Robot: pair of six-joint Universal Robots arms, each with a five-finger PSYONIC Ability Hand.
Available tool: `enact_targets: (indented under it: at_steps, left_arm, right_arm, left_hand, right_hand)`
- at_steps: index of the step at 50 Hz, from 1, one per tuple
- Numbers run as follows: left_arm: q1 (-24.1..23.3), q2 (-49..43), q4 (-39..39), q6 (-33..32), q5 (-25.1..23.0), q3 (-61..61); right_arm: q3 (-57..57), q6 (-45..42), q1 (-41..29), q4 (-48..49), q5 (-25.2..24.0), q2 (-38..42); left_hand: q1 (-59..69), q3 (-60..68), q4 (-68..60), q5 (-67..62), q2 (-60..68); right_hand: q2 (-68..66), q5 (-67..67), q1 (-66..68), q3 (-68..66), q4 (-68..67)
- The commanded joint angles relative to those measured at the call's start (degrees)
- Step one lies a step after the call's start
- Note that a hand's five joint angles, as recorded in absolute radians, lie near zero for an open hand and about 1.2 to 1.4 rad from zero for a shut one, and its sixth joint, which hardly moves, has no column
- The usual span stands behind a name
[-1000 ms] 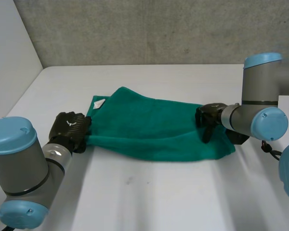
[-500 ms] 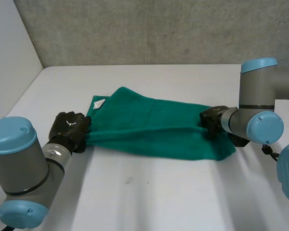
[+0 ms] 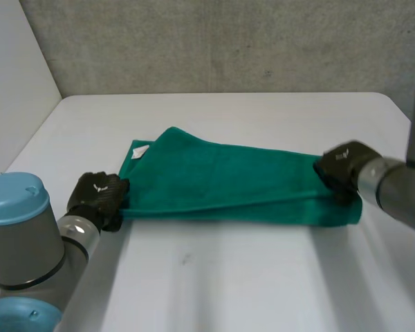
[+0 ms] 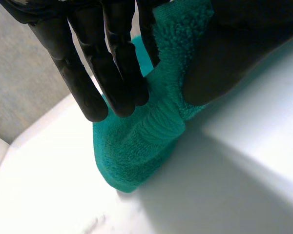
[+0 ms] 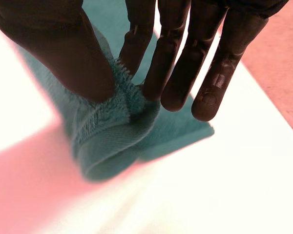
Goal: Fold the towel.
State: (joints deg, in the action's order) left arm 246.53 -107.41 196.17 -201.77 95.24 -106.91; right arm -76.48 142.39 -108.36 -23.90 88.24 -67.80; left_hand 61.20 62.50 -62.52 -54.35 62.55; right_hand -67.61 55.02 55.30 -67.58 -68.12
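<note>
A green towel lies stretched across the white table, folded lengthwise, with a small white label near its far left corner. My left hand pinches the towel's near left end; in the left wrist view thumb and fingers clamp the bunched cloth. My right hand pinches the right end; in the right wrist view its thumb and fingers squeeze a rolled edge of towel.
A grey wall runs behind the table and a white panel stands at the left. Bare tabletop lies in front of the towel and behind it.
The right hand closed on the towel's right end and pulled it rightward, drawing the cloth out long and taut. The left hand kept its grip and shifted slightly nearer.
</note>
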Motion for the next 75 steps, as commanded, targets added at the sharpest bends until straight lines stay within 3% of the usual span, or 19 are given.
enact_targets:
  at_steps: [1, 11, 13, 19, 26, 35, 38, 48, 49, 50, 57, 59, 60, 63, 70, 75]
  left_arm:
    - [-0.18, 1.06, -7.98, 0.06, -0.14, -0.67]
    - [-0.18, 2.99, -12.91, 0.06, -0.14, -2.69]
    - [-0.35, 4.13, -13.0, 0.06, -0.15, -3.91]
    - [-0.09, 4.75, -12.83, 0.06, -0.14, -3.13]
    - [1.14, 8.26, -12.91, 0.06, -1.28, -1.9]
    - [9.21, 8.62, -13.0, -0.03, -11.99, -0.67]
    - [10.63, 8.09, -13.09, -0.29, -13.59, -0.06]
    - [11.6, 3.08, -12.83, -2.04, -13.68, 1.97]
    - [11.86, 2.12, -12.65, -3.09, -13.68, 2.4]
    - [11.95, 1.68, -12.39, -3.45, -13.77, 2.41]
    - [12.13, -0.52, -8.7, -4.51, -13.77, 2.5]
    - [12.65, -1.23, -6.68, -4.6, -13.07, 2.23]
    - [13.26, -1.23, -5.89, -4.6, -12.89, 1.88]
    - [14.06, -0.96, -6.06, -4.6, -12.89, 1.36]
    - [14.32, 8.87, -11.59, -4.6, -13.24, -2.6]
    - [14.5, 16.17, -17.31, -4.69, -13.42, -4.1]
  right_arm:
    - [-16.94, -12.66, 0.08, 0.78, 0.96, -6.55]
    - [-23.36, -12.05, 0.52, 7.28, 3.43, -8.66]
    - [-24.85, -11.96, 1.83, 8.78, 3.16, -9.89]
    - [-28.55, -11.78, 5.53, 17.2, 2.29, -10.24]
    - [-29.78, -9.77, 5.44, 21.96, 2.2, -10.15]
    - [-31.19, -8.0, 5.62, 23.9, 0.0, -10.07]
    - [-31.71, -7.92, 5.71, 24.16, -0.87, -9.98]
    - [-32.33, -7.92, 5.53, 24.25, -1.23, -9.89]
    - [-32.33, -7.92, 5.53, 24.25, -1.23, -9.89]
    - [-32.33, -7.92, 5.53, 24.34, -1.23, -9.89]
    - [-32.77, -8.0, 5.79, 25.22, -1.23, -9.72]
    - [-32.77, -8.0, 5.79, 25.22, -1.23, -9.72]
    - [-32.68, -8.09, 5.79, 25.13, -1.49, -9.72]
    - [-32.42, -8.09, 5.79, 24.52, -1.32, -9.8]
    - [-31.72, -9.76, 5.88, 19.15, -0.88, -15.52]
    - [-28.39, -10.9, 7.28, 9.69, -1.49, -24.18]
  left_hand:
    - [5.53, 4.23, -4.22, -2.39, 4.18]
    - [2.52, 1.22, -1.21, 0.62, 1.18]
    - [-27.43, -28.73, 28.74, 30.57, -28.77]
    - [-41.56, -42.86, 42.87, 44.7, -42.91]
    - [-40.06, -41.36, 41.37, 43.2, -41.41]
    - [-32.17, -33.47, 33.49, 35.32, -33.52]
    - [-27.96, -29.26, 29.27, 31.1, -29.31]
    - [-23.42, -24.72, 24.73, 26.56, -24.77]
    - [-8.75, -10.05, 10.06, 11.89, -10.1]
    - [-3.77, -5.07, 5.09, 6.92, -5.12]
    - [-1.03, -2.33, 2.35, 4.18, -2.38]
    - [7.49, 6.19, -6.18, -4.35, 6.15]
    - [18.68, 17.38, -17.37, -15.54, 17.34]
    - [18.8, 17.5, -17.48, -15.65, 17.45]
    - [18.8, 17.5, -17.48, -15.65, 17.45]
    - [18.8, 17.5, -17.48, -15.65, 17.45]
  right_hand:
    - [-12.39, 14.98, 24.7, -12.42, -11.88]
    - [-12.39, 14.98, 24.7, -12.42, -11.88]
    - [-12.39, 14.98, 24.7, -12.42, -11.88]
    - [-12.39, 14.98, 24.7, -12.42, -11.88]
    - [-12.39, 14.98, 24.7, -12.42, -11.88]
    - [-12.39, 14.98, 24.7, -12.42, -11.88]
    - [-12.39, 14.98, 24.7, -12.42, -11.88]
    - [-12.39, 14.98, 24.7, -12.42, -11.88]
    - [-12.39, 14.98, 24.7, -12.42, -11.88]
    - [-12.39, 14.98, 24.7, -12.42, -11.88]
    - [-12.39, 14.98, 24.7, -12.42, -11.88]
    - [-12.39, 14.98, 24.7, -12.42, -11.88]
    - [-12.39, 14.98, 24.7, -12.42, -11.88]
    - [-12.39, 14.98, 24.7, -12.42, -11.88]
    - [-12.39, 14.98, 24.7, -12.42, -11.88]
    - [-12.39, 14.98, 24.7, -12.42, -11.88]
